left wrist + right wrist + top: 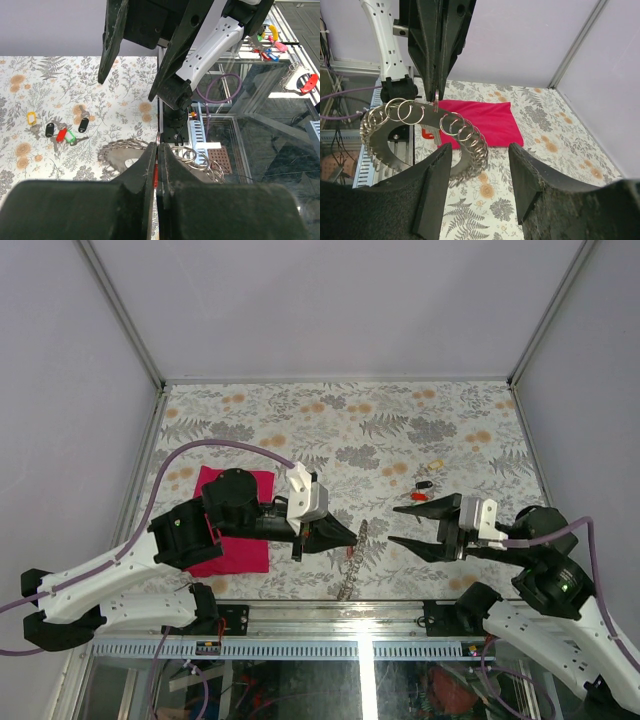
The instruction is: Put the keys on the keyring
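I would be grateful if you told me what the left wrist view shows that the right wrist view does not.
Only the left wrist view: the keys, lying on the patterned table. Only the right wrist view: the magenta cloth. Both: the keyring, gripped by the shut left pincer, and the open right pincer.

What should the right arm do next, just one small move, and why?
Probably ease the open right tool over to the silvery chain of metal rings to grip it. It holds nothing, while the shut left tool holds up the silvery chain of metal rings.
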Available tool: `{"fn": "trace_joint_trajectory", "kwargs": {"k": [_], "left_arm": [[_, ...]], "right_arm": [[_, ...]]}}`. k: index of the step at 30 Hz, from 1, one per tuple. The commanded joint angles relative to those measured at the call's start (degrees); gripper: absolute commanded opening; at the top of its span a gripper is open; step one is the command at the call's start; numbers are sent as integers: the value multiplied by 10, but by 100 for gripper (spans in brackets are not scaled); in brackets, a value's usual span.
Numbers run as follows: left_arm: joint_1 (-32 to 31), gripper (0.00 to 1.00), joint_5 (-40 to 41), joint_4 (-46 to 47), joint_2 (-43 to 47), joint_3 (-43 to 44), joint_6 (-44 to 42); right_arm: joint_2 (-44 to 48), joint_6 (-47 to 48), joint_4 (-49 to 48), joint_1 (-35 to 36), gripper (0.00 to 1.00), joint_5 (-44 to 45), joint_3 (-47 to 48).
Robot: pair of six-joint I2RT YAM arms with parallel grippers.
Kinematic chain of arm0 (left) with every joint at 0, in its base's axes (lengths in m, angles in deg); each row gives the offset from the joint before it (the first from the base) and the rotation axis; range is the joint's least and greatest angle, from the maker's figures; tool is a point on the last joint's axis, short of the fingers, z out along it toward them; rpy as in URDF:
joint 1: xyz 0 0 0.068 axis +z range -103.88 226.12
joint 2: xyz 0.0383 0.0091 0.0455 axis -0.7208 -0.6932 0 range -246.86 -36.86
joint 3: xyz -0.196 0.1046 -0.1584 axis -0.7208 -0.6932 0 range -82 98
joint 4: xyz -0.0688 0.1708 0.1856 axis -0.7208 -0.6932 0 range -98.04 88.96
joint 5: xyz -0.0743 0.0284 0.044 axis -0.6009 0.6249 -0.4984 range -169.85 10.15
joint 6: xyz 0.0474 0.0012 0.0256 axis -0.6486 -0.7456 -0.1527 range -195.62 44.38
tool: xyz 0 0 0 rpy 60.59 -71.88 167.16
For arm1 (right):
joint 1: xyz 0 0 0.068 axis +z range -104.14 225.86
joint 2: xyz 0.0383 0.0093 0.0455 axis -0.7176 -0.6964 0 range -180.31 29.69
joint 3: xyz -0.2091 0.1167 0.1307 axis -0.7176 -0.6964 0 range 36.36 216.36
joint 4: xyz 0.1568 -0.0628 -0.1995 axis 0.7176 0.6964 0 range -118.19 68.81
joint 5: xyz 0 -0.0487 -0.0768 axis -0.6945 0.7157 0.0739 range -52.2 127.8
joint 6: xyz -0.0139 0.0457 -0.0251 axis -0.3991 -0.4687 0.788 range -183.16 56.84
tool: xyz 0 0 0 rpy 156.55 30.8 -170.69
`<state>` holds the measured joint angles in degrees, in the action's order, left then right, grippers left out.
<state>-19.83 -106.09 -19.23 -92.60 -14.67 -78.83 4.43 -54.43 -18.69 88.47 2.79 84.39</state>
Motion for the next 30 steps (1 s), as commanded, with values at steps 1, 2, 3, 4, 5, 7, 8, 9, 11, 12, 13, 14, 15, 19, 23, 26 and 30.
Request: {"fn": "trace_joint_trajectory", "kwargs": {"k": [1, 2, 3, 4, 5, 7, 8, 9, 11, 12, 13, 14, 15, 19, 23, 26, 30], "left_arm": [[-1, 0, 2, 61, 7, 4, 9], [-1, 0, -1, 59, 7, 4, 7], [-1, 0, -4, 58, 7, 4, 4], [0, 0, -7, 57, 7, 4, 3], [0, 0, -11, 55, 8, 4, 2], [0, 0, -12, 54, 9, 4, 0], [0, 0, -12, 53, 9, 4, 0], [0, 0, -14, 52, 10, 4, -2], [-1, 0, -22, 49, 11, 5, -7], [0, 0, -26, 47, 11, 6, -10], [0, 0, -33, 43, 12, 7, -14], [-1, 0, -39, 39, 13, 8, -18], [-1, 0, -44, 35, 14, 9, -21], [-1, 0, -55, 25, 21, 8, -34], [0, 0, -63, 14, 22, 12, -43], [-2, 0, -70, 6, 17, 17, -48], [-1, 0, -76, -2, 9, 24, -51]], "right_arm": [[-22, 21, -15, 1, 54, -6, 24], [-27, 16, -12, 1, 54, -12, 28], [-32, 10, -8, 1, 53, -19, 30], [-37, 6, -7, 1, 52, -27, 33], [-40, 2, -4, 1, 52, -33, 34], [-45, -7, -4, 1, 51, -41, 31], [-47, -16, -10, 1, 51, -44, 28], [-49, -29, -18, 1, 52, -46, 23], [-57, -64, -38, 1, 51, -33, 17], [-63, -85, -38, 1, 50, -17, 19], [-69, -105, -36, 1, 49, 1, 22], [-75, -128, -34, 1, 48, 16, 25], [-81, -153, -36, 1, 47, 27, 27], [-93, -241, -45, 1, 48, 23, 28], [-93, -334, -60, 1, 48, 29, 20], [-90, -397, -88, 1, 48, 26, -1], [-78, -439, -111, 1, 47, 34, -32]]}}
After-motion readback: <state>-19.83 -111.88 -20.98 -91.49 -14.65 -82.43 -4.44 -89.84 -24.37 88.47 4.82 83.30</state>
